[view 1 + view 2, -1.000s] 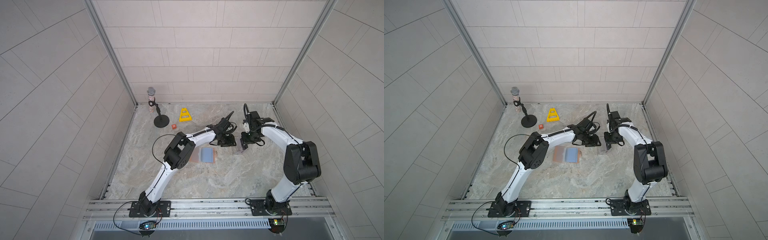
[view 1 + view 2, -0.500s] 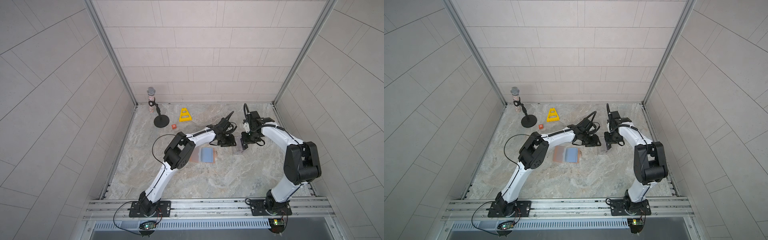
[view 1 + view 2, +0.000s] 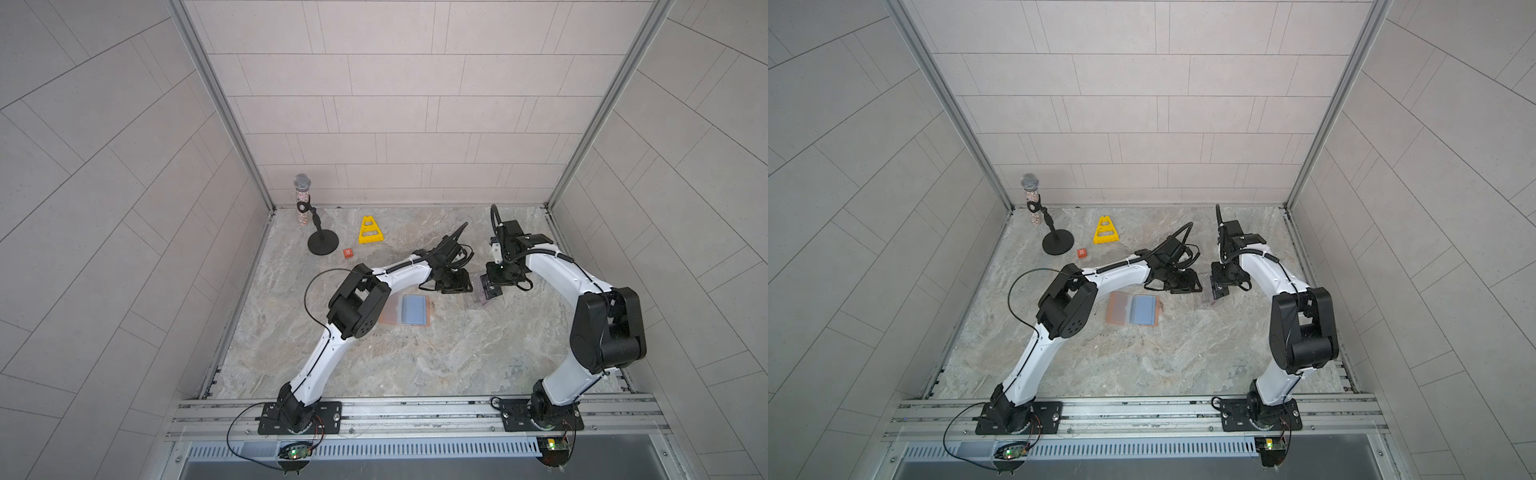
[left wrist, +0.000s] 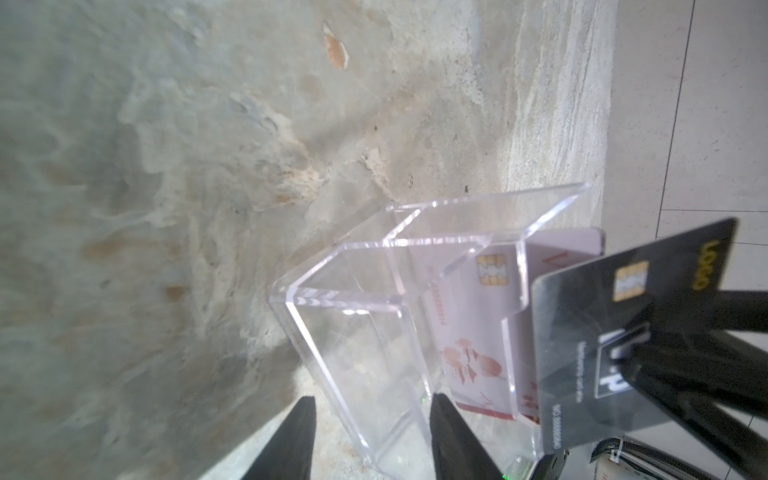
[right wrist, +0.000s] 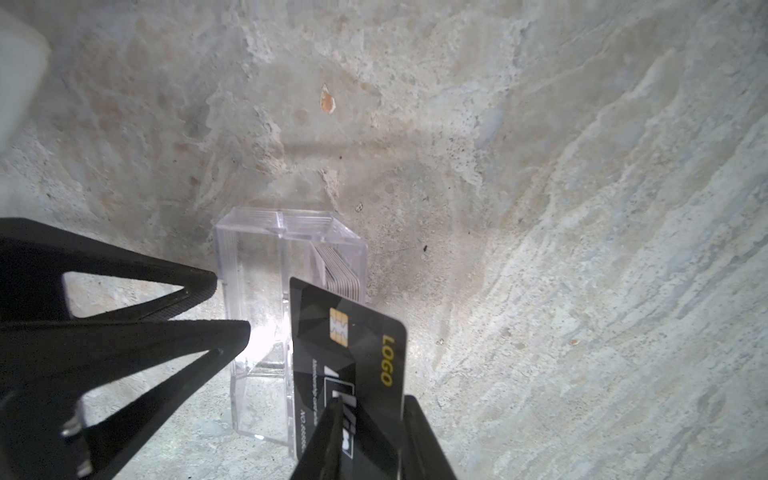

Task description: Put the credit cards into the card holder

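**Right wrist view.** The right fingers (image 5: pixel 424 440) are closed on the lower part of the black card (image 5: pixel 353 349). It is held upright, with its chip and "LOGO" facing the camera, just beside the clear box (image 5: pixel 249 249). The other cards (image 5: pixel 338 270) stand on edge, stacked in one compartment of the box. The left fingers (image 5: pixel 145 336) reach the box from the side, tips touching it.

**Left wrist view.** The left fingers (image 4: pixel 299 440), part-way apart, sit astride the box's (image 4: pixel 353 332) empty compartment. They appear to clamp it down on the surface (image 4: pixel 166 166). The black card (image 4: pixel 602 353) hangs tilted in front of the stacked cards (image 4: pixel 478 332). Whether its lower edge has cleared the box rim cannot be told.

**Top views.** In both top views the holder (image 3: pixel 409 311) (image 3: pixel 1136 309) lies open and flat on the surface, blue-grey inside up. It is near the box (image 3: pixel 473 301) on the left arm's side, one end partly under that arm's elbow. No card shows in it.

**Step in hand (judged).** A card is being drawn from the box, and nothing has been stowed yet.

**Next move (judged).**
- Lift the black card fully clear and carry it across to the holder.
- Bring its leading edge to a sleeve mouth at a shallow angle and slide it in.
- The holder lies loose, so the left fingers would probably have to quit the box and pin the holder.
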